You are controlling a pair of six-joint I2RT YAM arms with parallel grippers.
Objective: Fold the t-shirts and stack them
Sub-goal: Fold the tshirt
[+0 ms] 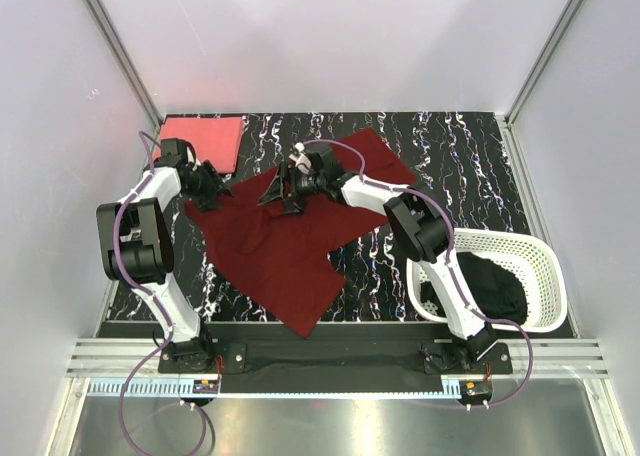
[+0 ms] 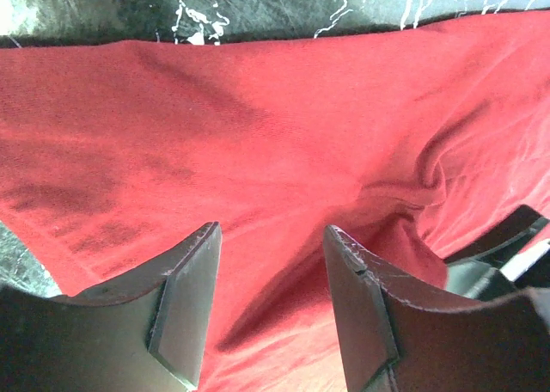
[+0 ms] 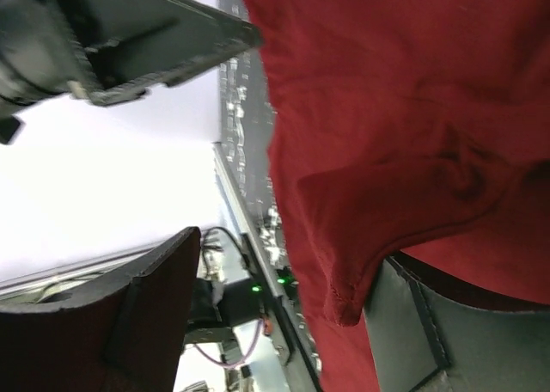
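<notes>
Right hand (image 3: 288, 254) gapes open, maroon t-shirt (image 3: 387, 108) draped on one finger (image 3: 430, 340); left hand (image 2: 271, 233) open too. Withdrawing could drag it askew.

Before me the dark maroon t-shirt (image 1: 285, 241) sprawls rumpled and unfolded across the middle. The coral pink one (image 1: 203, 141) lies folded flat, far left. The black one (image 1: 492, 284) sits bunched in the basket (image 1: 545, 266), near right.

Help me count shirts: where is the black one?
Top view: the black t-shirt lies inside the white basket at the table's near right corner.
</notes>
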